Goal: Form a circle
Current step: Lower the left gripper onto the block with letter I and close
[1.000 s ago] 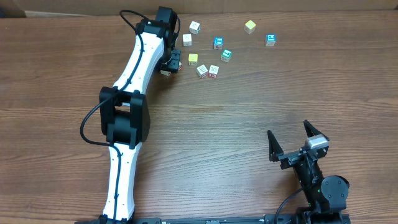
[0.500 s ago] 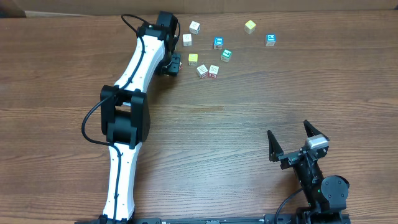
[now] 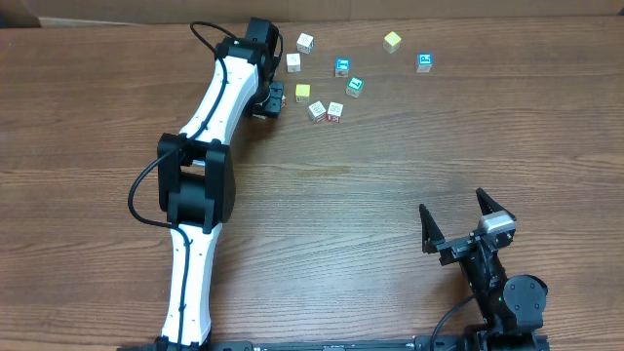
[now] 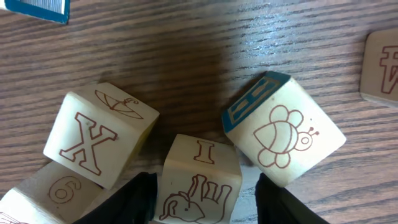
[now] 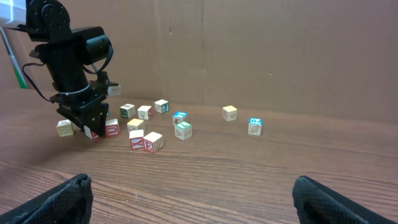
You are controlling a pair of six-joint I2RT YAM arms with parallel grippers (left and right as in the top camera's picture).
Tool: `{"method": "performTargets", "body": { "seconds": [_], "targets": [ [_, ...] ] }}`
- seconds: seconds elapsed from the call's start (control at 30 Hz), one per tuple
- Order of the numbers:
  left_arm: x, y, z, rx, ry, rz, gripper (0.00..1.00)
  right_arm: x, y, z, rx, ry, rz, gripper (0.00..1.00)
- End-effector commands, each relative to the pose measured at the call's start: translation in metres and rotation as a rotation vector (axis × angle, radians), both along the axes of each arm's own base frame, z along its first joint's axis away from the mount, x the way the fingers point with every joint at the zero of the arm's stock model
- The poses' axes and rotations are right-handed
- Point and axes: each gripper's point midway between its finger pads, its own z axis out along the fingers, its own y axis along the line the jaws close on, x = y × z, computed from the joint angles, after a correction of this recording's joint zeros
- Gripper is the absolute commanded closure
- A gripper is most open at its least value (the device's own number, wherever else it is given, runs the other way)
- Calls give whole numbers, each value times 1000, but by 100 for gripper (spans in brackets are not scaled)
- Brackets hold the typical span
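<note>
Trouble looms at the circle (image 4: 99,134), a tight clump of small wooden picture cubes under the left gripper (image 4: 205,196). Its jaws narrowly bracket the pale elephant-printed cube (image 4: 199,168); whether they pinch it, I cannot tell. Any sideways drag could shove the blue-sided bee-printed cube (image 4: 283,134) out. Well apart, the right gripper (image 3: 450,202) gapes wide.

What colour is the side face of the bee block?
Blue; the bee block shows best in left wrist view.

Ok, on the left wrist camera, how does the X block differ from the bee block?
The X block sits left of the elephant block; the bee block sits right of it. The X block shows an umbrella on its upper face, the bee block a blue-printed side face. Both are pale wooden cubes with red-brown line art, turned askew.
</note>
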Motion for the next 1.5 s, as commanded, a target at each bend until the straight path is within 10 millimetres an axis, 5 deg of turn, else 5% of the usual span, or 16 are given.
{"method": "performTargets", "body": {
  "seconds": [0.0, 1.47],
  "targets": [
    [8, -3, 8, 5, -32, -21, 50, 0, 0, -2, 6, -3, 0, 0],
    [1, -2, 12, 7, -5, -16, 63, 0, 0, -2, 6, -3, 0, 0]
  ]
}}
